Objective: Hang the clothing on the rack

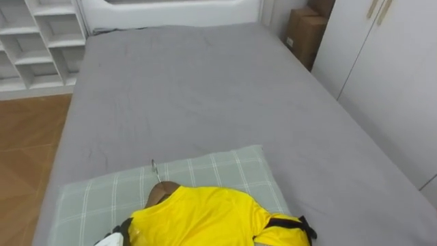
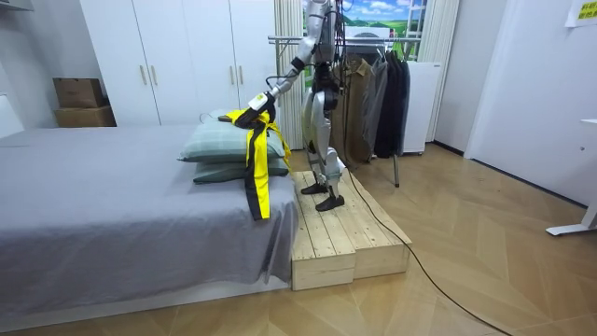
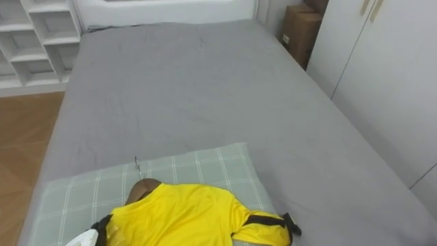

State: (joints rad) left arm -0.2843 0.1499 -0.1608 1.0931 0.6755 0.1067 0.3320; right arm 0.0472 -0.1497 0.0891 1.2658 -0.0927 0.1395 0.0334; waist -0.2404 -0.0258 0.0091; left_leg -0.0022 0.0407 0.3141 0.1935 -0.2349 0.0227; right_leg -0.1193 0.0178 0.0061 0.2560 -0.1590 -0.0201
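A yellow shirt with black trim sits on a wooden hanger whose metal hook points toward the headboard. In the eye views it lies low over a green checked pillow. In the room view the yellow shirt hangs down beside the stacked pillows below my outstretched left hand, whose fingers are open at its top. A white bit of that left hand shows at the shirt's left edge. I stand on a wooden platform at the foot of the bed.
The grey bed stretches ahead to a white headboard. A clothes rack with dark garments stands behind me. White wardrobe doors and a cardboard box are on my right, white shelves on my left.
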